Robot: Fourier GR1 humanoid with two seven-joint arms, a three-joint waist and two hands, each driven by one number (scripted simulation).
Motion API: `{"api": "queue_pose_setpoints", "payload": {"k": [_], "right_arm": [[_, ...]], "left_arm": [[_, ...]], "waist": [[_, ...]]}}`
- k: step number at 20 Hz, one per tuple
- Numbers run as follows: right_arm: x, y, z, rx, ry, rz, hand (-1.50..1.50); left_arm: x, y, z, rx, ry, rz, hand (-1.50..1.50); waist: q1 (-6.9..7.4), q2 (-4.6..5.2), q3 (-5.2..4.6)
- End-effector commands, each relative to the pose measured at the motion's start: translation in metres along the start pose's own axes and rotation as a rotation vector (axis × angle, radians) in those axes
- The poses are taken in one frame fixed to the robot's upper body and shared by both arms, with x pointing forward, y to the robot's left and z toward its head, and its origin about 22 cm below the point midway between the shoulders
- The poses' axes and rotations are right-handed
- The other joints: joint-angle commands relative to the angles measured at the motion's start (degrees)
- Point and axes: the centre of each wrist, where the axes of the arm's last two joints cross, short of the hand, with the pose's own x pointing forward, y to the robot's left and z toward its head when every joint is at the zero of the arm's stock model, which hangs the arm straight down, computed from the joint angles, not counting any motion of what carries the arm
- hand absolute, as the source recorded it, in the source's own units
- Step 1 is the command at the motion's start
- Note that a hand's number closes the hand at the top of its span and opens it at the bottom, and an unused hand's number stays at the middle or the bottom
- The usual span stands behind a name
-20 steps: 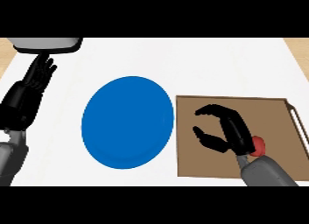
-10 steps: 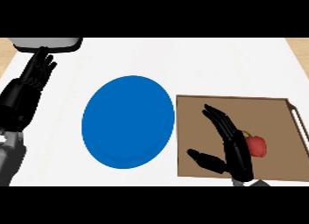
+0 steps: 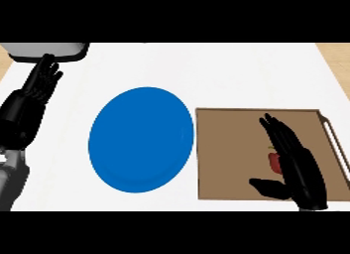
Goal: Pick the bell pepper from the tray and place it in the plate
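Our right hand (image 3: 298, 166) hangs over the tray (image 3: 229, 124), fingers straight and spread, holding nothing. The red pepper (image 3: 274, 161) lies in the tray, mostly hidden under those fingers. We should close thumb and fingers around it before lifting toward the blue plate (image 3: 141, 139) beside the tray. Our left hand (image 3: 31, 99) rests open at the white counter's (image 3: 229, 74) left edge.

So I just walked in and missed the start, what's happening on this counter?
The right hand is over the brown tray, fingers straight, beside a red bell pepper that it partly hides. The pepper is not yet picked up. The blue plate sits left of the tray with nothing on it. The left hand rests open near the left edge.
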Motion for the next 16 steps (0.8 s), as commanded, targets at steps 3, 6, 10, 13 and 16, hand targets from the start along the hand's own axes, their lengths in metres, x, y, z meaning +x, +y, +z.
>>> {"api": "queue_pose_setpoints", "payload": {"k": [3, 6, 10, 13, 16], "right_arm": [[0.006, -0.030, 0.006, 0.238, 0.237, 0.287, -1.50], [0.034, -0.043, -0.006, 0.338, 0.329, 0.340, -1.50], [0.066, -0.052, -0.009, 0.413, 0.398, 0.382, -1.50], [0.075, -0.056, -0.026, 0.397, 0.442, 0.410, -1.50], [0.053, -0.047, -0.020, 0.372, 0.475, 0.431, -1.50]], "left_arm": [[0.000, 0.009, 0.001, 0.013, -0.006, -0.005, 0.00], [-0.003, -0.004, 0.003, -0.025, -0.012, 0.001, 0.00], [0.013, 0.000, -0.007, -0.025, 0.007, 0.004, 0.00], [0.012, -0.004, -0.002, -0.012, -0.023, -0.003, 0.00], [-0.001, -0.003, 0.009, -0.026, -0.006, 0.016, 0.00]], "waist": [[0.26, 0.00, -0.05], [1.40, 0.35, 0.04], [1.70, 0.57, 0.42], [1.87, 0.63, 0.49], [1.73, 0.63, 0.52]]}}
